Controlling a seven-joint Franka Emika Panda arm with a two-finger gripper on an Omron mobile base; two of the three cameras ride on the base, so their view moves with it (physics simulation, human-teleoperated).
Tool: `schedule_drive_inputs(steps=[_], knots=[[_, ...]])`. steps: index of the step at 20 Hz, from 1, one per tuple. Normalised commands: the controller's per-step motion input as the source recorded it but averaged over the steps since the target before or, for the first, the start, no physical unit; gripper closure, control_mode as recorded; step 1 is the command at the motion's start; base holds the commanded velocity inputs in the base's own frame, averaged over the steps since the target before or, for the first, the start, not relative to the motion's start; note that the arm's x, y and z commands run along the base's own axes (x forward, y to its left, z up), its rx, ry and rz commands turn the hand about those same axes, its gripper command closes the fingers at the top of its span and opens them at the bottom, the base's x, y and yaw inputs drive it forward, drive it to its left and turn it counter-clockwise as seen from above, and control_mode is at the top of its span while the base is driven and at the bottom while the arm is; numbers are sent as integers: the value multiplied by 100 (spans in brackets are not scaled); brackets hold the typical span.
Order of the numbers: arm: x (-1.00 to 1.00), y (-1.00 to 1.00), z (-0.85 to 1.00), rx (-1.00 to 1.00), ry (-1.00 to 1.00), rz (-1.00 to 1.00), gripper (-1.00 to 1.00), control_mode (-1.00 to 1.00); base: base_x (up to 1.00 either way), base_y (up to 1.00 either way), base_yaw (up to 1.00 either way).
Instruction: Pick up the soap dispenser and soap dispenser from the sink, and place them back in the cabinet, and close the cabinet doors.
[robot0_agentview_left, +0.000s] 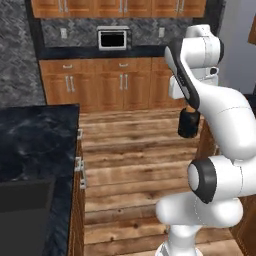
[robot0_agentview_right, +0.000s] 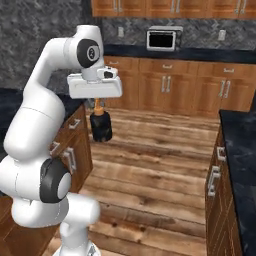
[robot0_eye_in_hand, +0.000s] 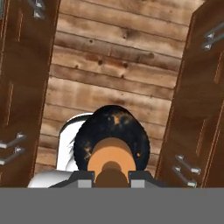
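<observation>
Gripper (robot0_agentview_right: 98, 106) clenched on the tan pump of the black soap dispenser (robot0_agentview_right: 101, 127); bottle hanging upright, clear of the wooden floor (robot0_agentview_right: 160, 170). Probably carried high to pass the counters toward the cabinet.

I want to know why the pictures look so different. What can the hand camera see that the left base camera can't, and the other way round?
The hand view looks straight down on the black soap bottle's tan pump, with wooden cupboard fronts on both sides. The left base view shows the white arm, the dark counter, the sink's corner and the far microwave. Both show the bottle held above the plank floor.
</observation>
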Motion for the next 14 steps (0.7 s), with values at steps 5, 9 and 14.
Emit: schedule_drive_inputs(steps=[5, 9, 14], knots=[[0, 0, 0, 0, 0, 0, 100, 100, 25, -29, -54], [0, 0, 0, 0, 0, 0, 100, 100, 32, -23, -55], [0, 0, 0, 0, 0, 0, 100, 100, 34, -10, -57]])
